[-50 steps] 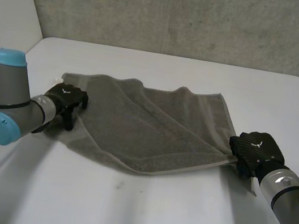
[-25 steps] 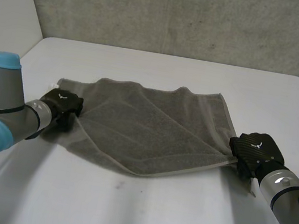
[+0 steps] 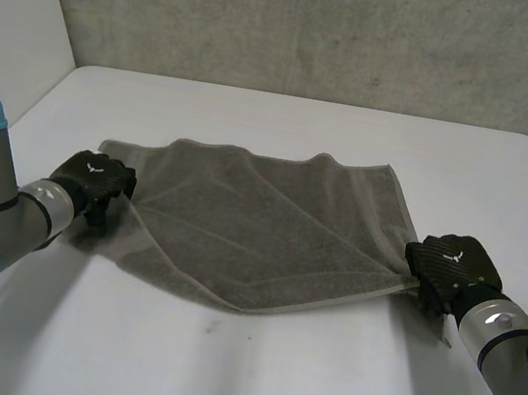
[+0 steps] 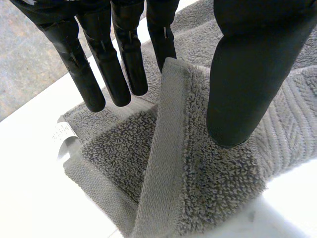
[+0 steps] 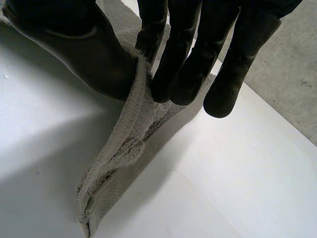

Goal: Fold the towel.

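Note:
A grey towel [image 3: 259,227] lies spread on the white table [image 3: 244,377], one layer lapped diagonally over another. My left hand [image 3: 95,179] is at the towel's left edge, near its front corner. In the left wrist view its fingers [image 4: 124,64] are straight and stand apart from the thumb [image 4: 247,74]. The thumb's tip rests on the towel [image 4: 208,173], and a loose raised fold stands between thumb and fingers. My right hand [image 3: 447,267] is at the towel's right front corner. Its thumb [image 5: 74,54] and fingers pinch the towel's edge [image 5: 119,163].
A white label [image 4: 62,134] sticks out from the towel's corner below my left fingertips. Bare table lies in front of the towel and behind it, up to a grey wall [image 3: 323,25].
My left hand has slid slightly left at the towel's left edge, closing partly. The towel's left edge has bunched slightly. The right hand has kept still.

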You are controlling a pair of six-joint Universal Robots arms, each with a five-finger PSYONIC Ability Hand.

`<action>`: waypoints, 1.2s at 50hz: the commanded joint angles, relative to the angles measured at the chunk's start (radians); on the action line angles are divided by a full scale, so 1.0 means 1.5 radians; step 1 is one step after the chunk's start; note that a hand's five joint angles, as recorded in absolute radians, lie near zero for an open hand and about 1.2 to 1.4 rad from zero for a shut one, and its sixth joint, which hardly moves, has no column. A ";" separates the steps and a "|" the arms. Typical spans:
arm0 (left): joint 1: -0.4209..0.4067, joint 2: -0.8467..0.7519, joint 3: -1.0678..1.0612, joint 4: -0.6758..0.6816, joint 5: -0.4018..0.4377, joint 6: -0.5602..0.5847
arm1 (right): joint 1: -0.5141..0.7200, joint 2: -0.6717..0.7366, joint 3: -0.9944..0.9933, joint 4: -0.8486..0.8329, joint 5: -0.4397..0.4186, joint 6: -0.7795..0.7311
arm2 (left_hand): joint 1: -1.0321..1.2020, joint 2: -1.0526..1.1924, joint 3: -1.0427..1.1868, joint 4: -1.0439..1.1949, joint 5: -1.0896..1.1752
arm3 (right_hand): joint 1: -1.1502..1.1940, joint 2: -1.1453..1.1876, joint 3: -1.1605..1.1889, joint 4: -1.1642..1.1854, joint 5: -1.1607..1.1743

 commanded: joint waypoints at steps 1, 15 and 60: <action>-0.001 0.018 -0.015 -0.001 0.000 0.000 | 0.000 0.001 0.000 -0.001 0.000 -0.002 | 0.160 0.159 0.160 0.161 0.160 | 0.050 0.045 0.039 0.037 0.041; -0.005 0.048 -0.056 0.016 0.000 -0.002 | 0.001 0.002 0.000 -0.001 0.001 -0.003 | 0.328 0.327 0.328 0.329 0.328 | 0.050 0.045 0.039 0.037 0.041; 0.250 0.648 -0.385 -0.025 0.177 -0.210 | -0.051 -0.340 -0.008 0.321 -0.009 -0.159 | 0.473 0.472 0.473 0.474 0.473 | 0.050 0.045 0.039 0.037 0.041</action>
